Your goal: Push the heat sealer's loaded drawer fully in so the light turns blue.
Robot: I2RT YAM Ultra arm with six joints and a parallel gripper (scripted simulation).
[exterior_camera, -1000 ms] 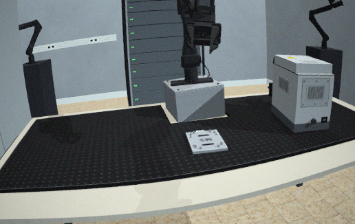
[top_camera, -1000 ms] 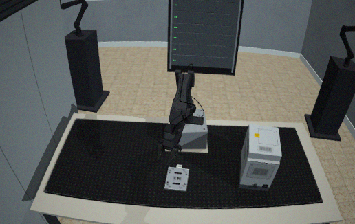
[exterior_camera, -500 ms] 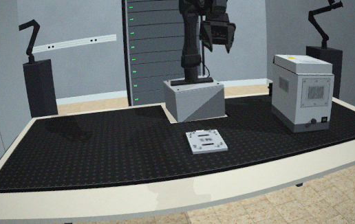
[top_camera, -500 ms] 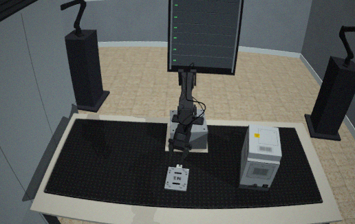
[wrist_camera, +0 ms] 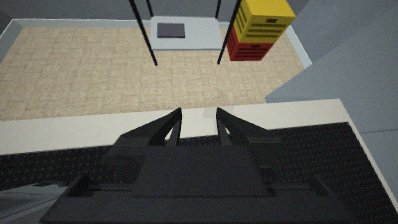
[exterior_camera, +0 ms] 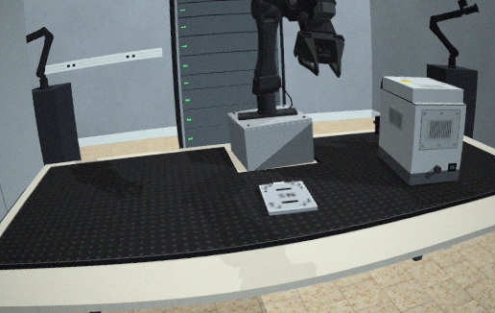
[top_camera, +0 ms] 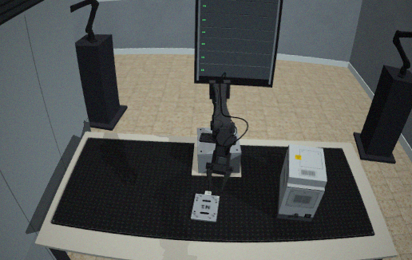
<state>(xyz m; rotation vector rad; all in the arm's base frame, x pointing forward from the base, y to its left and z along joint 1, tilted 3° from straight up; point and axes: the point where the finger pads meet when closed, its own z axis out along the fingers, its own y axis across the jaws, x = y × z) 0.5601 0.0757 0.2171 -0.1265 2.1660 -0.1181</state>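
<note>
The heat sealer (top_camera: 302, 179) (exterior_camera: 413, 130), a white box with a grey base, stands upright on the right of the mat. Its panel with a vent, a round knob and a black socket faces the top and exterior views. I see no drawer, seal sheet, sealing frame or status light; that side is hidden. My gripper (top_camera: 216, 189) (exterior_camera: 327, 75) (wrist_camera: 199, 111) is partly open and empty. It hangs high above the mat, left of the sealer in the top and exterior views, pointing down toward the table's front and touching nothing.
A flat white plate (top_camera: 205, 206) (exterior_camera: 285, 200) with slots and markings lies on the black mat (top_camera: 135, 207) (exterior_camera: 114, 211) in front of the arm's grey base box (exterior_camera: 272, 144). A pale grey surface (wrist_camera: 30, 202) shows at the wrist view's lower left; I cannot tell what it is.
</note>
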